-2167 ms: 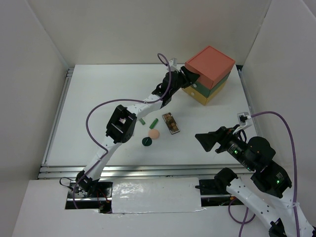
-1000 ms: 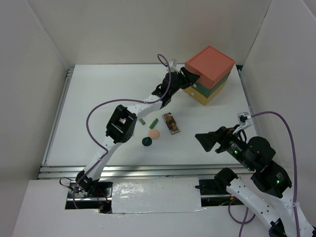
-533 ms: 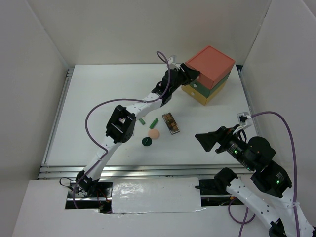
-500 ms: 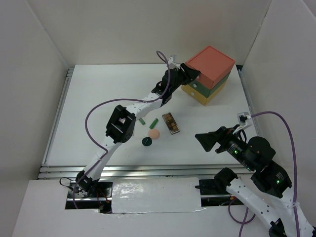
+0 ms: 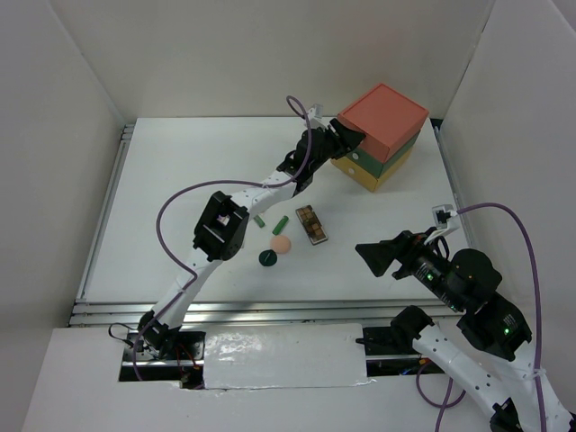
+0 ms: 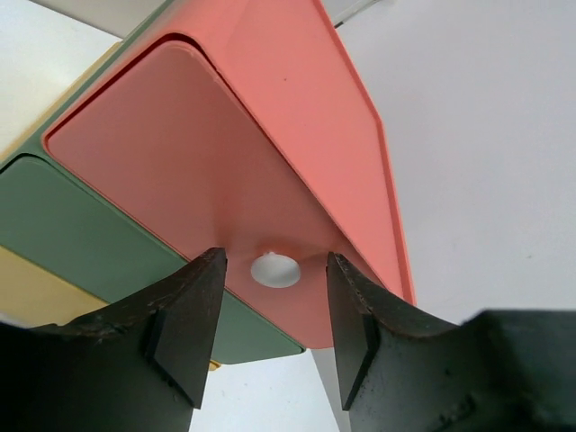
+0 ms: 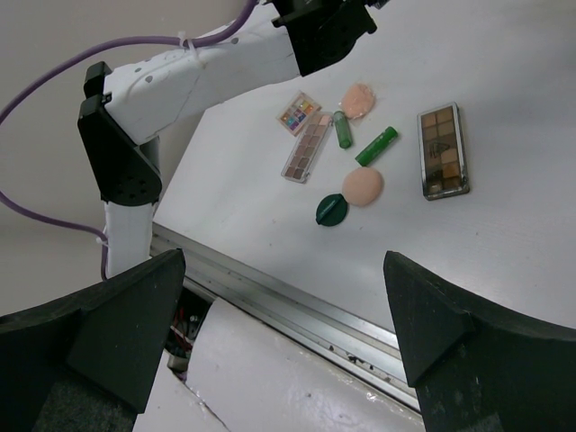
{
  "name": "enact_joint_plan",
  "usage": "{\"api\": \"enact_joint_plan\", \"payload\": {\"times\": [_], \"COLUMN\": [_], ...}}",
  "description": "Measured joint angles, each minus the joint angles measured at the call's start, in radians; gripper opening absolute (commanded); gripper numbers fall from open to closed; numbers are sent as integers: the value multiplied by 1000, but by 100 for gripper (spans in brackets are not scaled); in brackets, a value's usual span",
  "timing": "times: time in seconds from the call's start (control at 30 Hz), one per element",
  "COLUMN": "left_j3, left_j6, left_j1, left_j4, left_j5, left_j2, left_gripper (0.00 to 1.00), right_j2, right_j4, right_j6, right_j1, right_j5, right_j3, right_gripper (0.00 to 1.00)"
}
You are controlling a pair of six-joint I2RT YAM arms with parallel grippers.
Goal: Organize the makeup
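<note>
Right gripper hangs above the near right of the table, its jaws spread wide with nothing between them. The makeup lies loose on the table near mid-table, none of it in a container. Nearest is the dark green disc, just beside 1 peach compact. A long brown palette lies to its right. Behind are 2 green tubes, a second long palette, a small square multicolour palette and a second peach compact. Any print on them is too small to read. Farther back right, the left gripper is at the drawer box, which has 3 drawers: orange top, green middle, yellow bottom. Its jaws stand apart on either side of the white knob of the orange drawer, with a gap on each side. The drawers' contents are hidden.
</note>
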Motion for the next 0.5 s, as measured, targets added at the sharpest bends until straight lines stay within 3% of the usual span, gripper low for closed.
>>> {"api": "enact_joint_plan", "payload": {"times": [0.2, 0.3, 0.5], "left_j3": [0, 0, 1], "left_j6": [0, 0, -2], "left_j1": [0, 0, -1], "left_j4": [-14, -14, -14], "left_j5": [-8, -10, -10], "left_j2": [0, 0, 0], "left_gripper": [59, 54, 58], "right_j2": [0, 0, -2], "right_j4": [0, 0, 0], "right_j6": [0, 0, 0], "right_j1": [0, 0, 0], "right_j5": [0, 0, 0], "right_j3": [-1, -2, -2], "right_gripper": [99, 99, 99]}}
